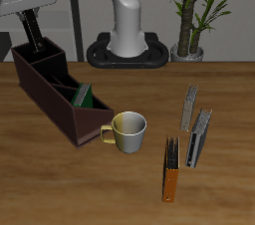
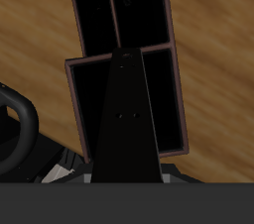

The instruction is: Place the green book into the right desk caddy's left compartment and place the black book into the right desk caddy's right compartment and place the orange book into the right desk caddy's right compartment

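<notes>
Holding: my gripper is clamped on the black book, above the far end of the right desk caddy
Around: a cream mug stands just beside the caddy's near end; two slim grey books stand upright farther along the table, apart from it
Orange book: upright near the table's front edge, close to the grey pair
Wrist view: black book fills the middle, hanging over the right compartment; other books unseen
Exterior view: green book leans inside the left compartment
Right compartment: looks dark inside
</notes>
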Tool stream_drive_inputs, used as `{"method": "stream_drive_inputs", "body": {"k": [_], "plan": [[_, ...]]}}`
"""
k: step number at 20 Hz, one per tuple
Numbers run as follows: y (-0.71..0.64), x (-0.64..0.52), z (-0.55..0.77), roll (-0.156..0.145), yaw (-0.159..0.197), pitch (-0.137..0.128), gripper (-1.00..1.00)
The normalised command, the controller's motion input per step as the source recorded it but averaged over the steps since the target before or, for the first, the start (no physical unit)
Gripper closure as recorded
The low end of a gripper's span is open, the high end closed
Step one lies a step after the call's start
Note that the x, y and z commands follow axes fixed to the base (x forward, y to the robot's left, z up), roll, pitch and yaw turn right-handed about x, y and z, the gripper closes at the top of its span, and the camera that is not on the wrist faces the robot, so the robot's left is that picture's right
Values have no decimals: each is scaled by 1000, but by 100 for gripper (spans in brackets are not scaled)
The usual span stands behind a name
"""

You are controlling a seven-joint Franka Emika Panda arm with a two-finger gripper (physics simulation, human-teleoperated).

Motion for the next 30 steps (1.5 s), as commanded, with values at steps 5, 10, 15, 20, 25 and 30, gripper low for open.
{"method": "stream_drive_inputs", "body": {"k": [5,10,15,20,25,30], "plan": [[-105,-65,-16,-16,1,28,100],[-40,118,-37,-30,24,52,100],[-126,-11,-42,-14,9,14,100],[-83,44,-11,-17,-17,12,100],[-106,77,-48,-16,-11,20,100],[-131,101,-28,-25,-24,17,100]]}}
